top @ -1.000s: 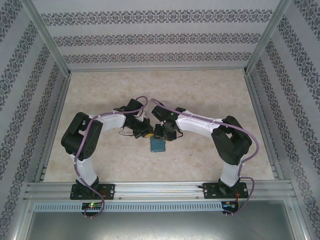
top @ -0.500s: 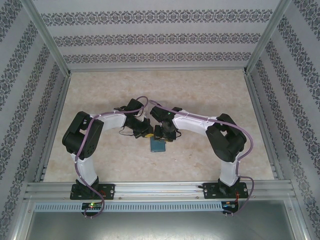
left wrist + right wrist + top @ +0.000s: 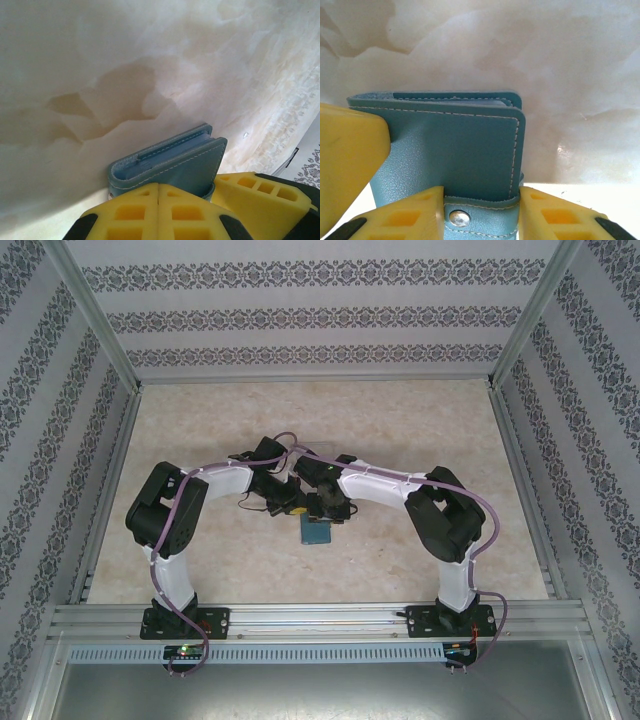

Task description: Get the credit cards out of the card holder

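The teal card holder (image 3: 317,532) lies folded shut on the table between the two arms. In the left wrist view the card holder (image 3: 170,160) stands just beyond my left gripper (image 3: 158,200), whose yellow pads meet with no gap, low against its cover. My right gripper (image 3: 481,215) straddles the strap tab (image 3: 482,220) with its snap button, and one finger touches each end of the tab. In the top view the left gripper (image 3: 295,508) and right gripper (image 3: 328,510) crowd the holder's far edge. The credit cards are hidden inside the holder.
The pale marbled table (image 3: 200,440) is walled by patterned panels and metal rails (image 3: 310,618). In the right wrist view the left gripper's yellow finger (image 3: 350,165) presses close at the card holder's (image 3: 450,150) left side.
The right arm's elbow and forearm have shifted left, toward the left arm. The right jaws have come in on the strap tab. The left arm and the card holder have stayed put.
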You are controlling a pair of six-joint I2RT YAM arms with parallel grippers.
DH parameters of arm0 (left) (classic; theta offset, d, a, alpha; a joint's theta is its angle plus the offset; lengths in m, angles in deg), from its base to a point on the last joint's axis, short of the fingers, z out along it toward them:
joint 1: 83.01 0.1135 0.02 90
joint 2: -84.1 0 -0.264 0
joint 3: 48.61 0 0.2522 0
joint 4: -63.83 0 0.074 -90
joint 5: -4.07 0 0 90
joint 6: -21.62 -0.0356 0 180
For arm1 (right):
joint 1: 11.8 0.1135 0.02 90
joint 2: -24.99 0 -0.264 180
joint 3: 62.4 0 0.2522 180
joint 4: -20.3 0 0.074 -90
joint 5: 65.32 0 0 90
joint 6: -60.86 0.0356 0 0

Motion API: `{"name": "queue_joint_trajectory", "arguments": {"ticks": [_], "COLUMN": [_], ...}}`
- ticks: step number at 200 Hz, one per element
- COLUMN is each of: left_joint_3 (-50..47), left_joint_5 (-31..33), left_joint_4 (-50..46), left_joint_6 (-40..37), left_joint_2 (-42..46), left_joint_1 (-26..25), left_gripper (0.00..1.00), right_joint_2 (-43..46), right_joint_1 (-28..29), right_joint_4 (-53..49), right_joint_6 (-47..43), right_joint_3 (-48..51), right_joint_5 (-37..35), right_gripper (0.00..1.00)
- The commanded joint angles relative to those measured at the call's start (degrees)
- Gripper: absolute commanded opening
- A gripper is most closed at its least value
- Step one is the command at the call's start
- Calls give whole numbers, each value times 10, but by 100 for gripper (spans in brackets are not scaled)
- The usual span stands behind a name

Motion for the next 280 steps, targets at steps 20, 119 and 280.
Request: {"name": "queue_joint_trajectory", "arguments": {"ticks": [20,119,280], "left_joint_3": [21,9,22], "left_joint_5": [37,57,54], "left_joint_4": [-63,-90,-103], "left_joint_6": [-45,-92,-104], "left_joint_2": [-29,-49,-58], "left_joint_1": [-4,27,29], "left_gripper": [0,0,0], "right_joint_2": [-2,30,79], "right_joint_1": [8,-5,-28], "right_joint_4": [-11,-13,-45], "right_joint_6": [-8,3,11], "right_joint_3": [0,34,65], "right_joint_5": [-16,-34,-75], "right_gripper": [34,35,35]}}
